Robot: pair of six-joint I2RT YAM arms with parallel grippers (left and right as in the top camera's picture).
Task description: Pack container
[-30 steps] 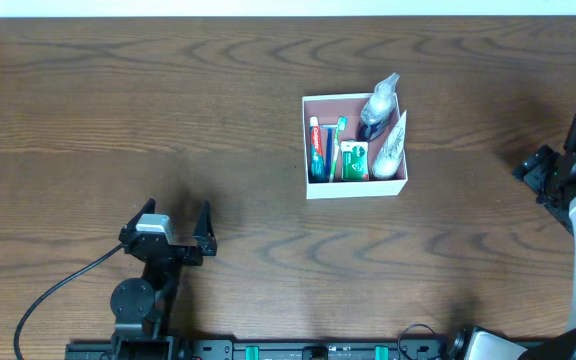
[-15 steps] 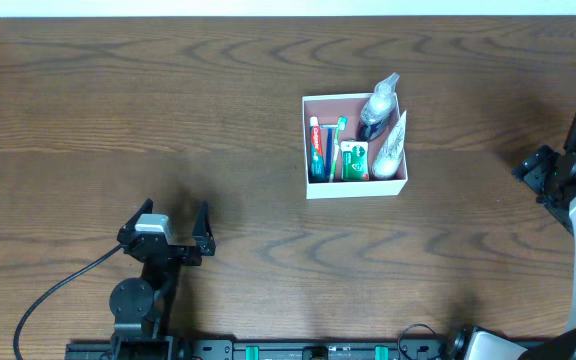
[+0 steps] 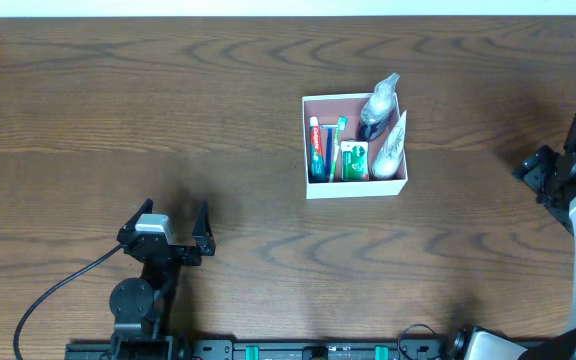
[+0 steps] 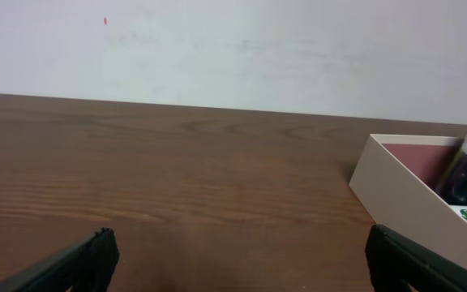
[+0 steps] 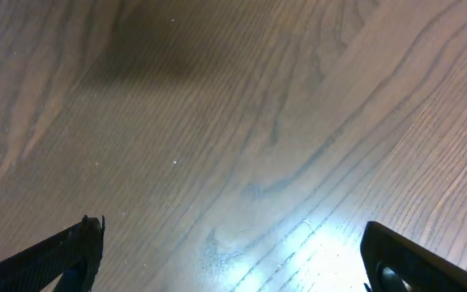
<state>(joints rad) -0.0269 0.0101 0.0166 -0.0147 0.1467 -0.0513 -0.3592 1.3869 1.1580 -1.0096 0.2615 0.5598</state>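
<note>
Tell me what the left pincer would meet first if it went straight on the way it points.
Nothing close: the left pincer faces only table, with the white wall beyond. The container sits to its right, seemingly outside that line, though depth is unclear.

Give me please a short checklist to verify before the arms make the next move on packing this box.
1. The left claw is open and empty: ok.
2. The right claw is open and empty: ok.
3. The container stands apart from both claws: ok.
4. The toothpaste and the green packet lie inside the container: ok.
5. The bottle sits below the top of the container's wall: not ok, it sticks up above it.
</note>
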